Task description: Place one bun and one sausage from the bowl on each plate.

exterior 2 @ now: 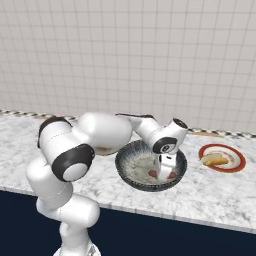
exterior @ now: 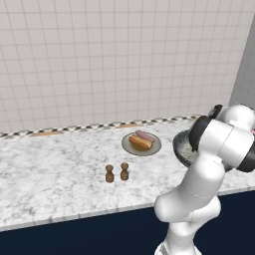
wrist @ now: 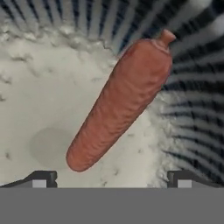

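A pinkish-red sausage [wrist: 120, 103] lies slanted on the bowl's pale speckled inside [wrist: 43, 87], one end against the dark ribbed wall. My gripper [wrist: 112, 181] hangs open just above it, fingertips [wrist: 41, 178] wide apart on either side of its lower end, not touching. From the right base view the gripper [exterior 2: 164, 172] is down inside the dark bowl [exterior 2: 131, 165], the sausage's [exterior 2: 152, 173] ends showing beside it. The red-rimmed plate [exterior 2: 235, 156] holds a bun [exterior 2: 215, 160]. The greyish plate [exterior: 127, 145] carries a bun [exterior: 140, 143] and a sausage [exterior: 146, 135].
Two small brown shakers [exterior: 109, 173] [exterior: 124, 171] stand on the marble counter [exterior: 50, 169] in front of the greyish plate. The bowl [exterior: 182, 149] sits near the counter's front edge, partly hidden by my arm. A tiled wall backs the counter.
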Tool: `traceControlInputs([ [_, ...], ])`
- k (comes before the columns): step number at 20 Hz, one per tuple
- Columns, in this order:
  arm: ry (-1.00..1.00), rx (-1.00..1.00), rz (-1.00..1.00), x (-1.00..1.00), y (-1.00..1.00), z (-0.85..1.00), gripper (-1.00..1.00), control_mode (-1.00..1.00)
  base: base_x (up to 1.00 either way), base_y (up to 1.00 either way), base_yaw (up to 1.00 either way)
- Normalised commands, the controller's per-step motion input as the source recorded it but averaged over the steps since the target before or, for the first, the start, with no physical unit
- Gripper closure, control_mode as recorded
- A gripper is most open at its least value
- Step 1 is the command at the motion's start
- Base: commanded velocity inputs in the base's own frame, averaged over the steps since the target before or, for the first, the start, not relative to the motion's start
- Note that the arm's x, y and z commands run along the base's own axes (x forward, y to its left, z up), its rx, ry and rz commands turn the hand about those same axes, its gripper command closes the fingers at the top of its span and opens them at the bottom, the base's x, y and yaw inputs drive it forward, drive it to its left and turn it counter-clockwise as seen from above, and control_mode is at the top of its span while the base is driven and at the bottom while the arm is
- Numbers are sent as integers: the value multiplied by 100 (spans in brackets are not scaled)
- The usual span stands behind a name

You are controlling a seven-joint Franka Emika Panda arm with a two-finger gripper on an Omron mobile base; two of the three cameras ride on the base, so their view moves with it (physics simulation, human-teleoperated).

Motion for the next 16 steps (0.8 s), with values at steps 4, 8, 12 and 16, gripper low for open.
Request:
traceControlInputs([
  [4,3,-7,-5,40,4,-3,-100,-100,0,0,0],
  [8,0,-30,0,-3,39,-33,-100,-100,0,0,0],
  [12,0,-26,0,-43,17,-16,-100,-100,0,0,0],
  [16,-16,-10,0,-24,0,-2,-100,-100,0,0,0],
])
